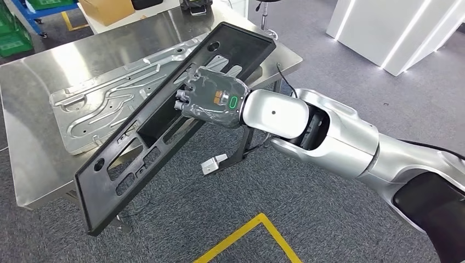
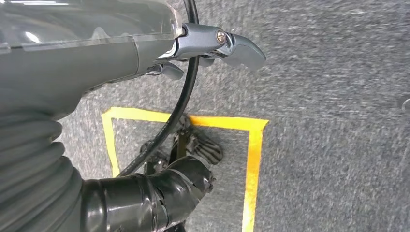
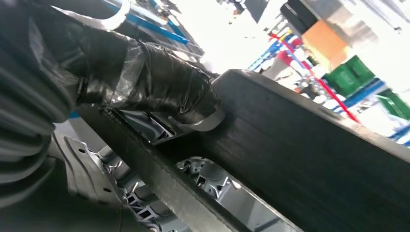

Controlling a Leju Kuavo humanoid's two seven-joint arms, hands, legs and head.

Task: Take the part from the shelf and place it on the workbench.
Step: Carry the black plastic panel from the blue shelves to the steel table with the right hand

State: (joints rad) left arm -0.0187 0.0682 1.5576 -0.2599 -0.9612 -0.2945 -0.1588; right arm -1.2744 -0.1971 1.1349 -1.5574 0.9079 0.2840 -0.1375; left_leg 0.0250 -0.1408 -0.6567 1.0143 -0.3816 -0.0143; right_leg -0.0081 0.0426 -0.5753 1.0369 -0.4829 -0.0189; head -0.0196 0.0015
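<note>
Because the long black part (image 1: 164, 118) has yet to settle, the right hand (image 1: 211, 98) clutches its middle, holding it tilted above the workbench (image 1: 38, 76) and the silver panel (image 1: 104, 107). The left hand (image 2: 212, 46) hangs empty, fingers apart.

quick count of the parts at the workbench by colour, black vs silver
Black: 1, the long black frame part, gripped by the right hand and tilted over the workbench edge.
Silver: 1, the stamped metal panel lying flat on the workbench.
Total: 2 parts.
</note>
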